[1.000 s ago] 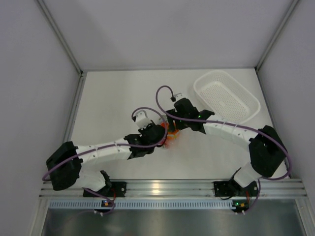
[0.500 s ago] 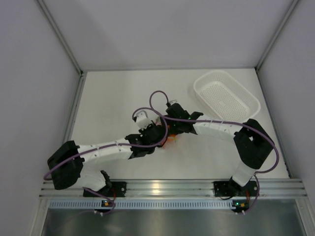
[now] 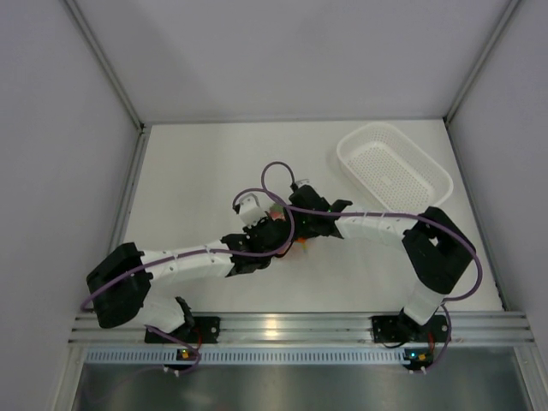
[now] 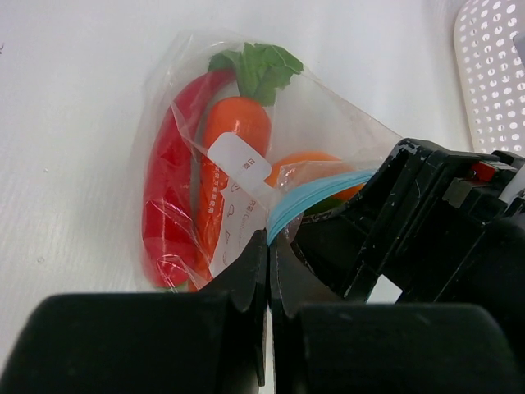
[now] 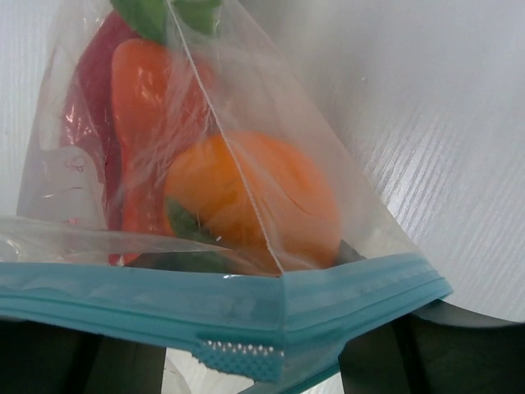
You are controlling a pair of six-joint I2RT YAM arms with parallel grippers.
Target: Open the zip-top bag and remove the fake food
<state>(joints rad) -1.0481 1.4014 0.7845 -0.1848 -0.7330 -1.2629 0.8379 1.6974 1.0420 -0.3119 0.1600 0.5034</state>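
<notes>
The zip-top bag [image 4: 246, 164] lies on the white table, clear, with its light blue zip strip [image 4: 316, 195] toward me. Inside are a red chili [image 4: 164, 213], a carrot [image 4: 235, 131] with green leaves and a round orange [image 4: 308, 162]. My left gripper [image 4: 269, 250] is shut on the bag's edge by the zip strip. My right gripper [image 5: 250, 373] faces it from the other side, fingers [image 5: 459, 353] apart with the zip strip [image 5: 205, 304] lying across them. In the top view both grippers meet over the bag [image 3: 297, 244], left [image 3: 276, 233], right [image 3: 297, 224].
A white perforated basket [image 3: 394, 167] stands at the back right and shows at the top right of the left wrist view [image 4: 492, 66]. Grey walls enclose the table on three sides. The arm bases sit on the rail at the near edge.
My right arm has swung left and its gripper has closed in on the bag and the left gripper. The left gripper has stayed on the bag, shifting slightly.
</notes>
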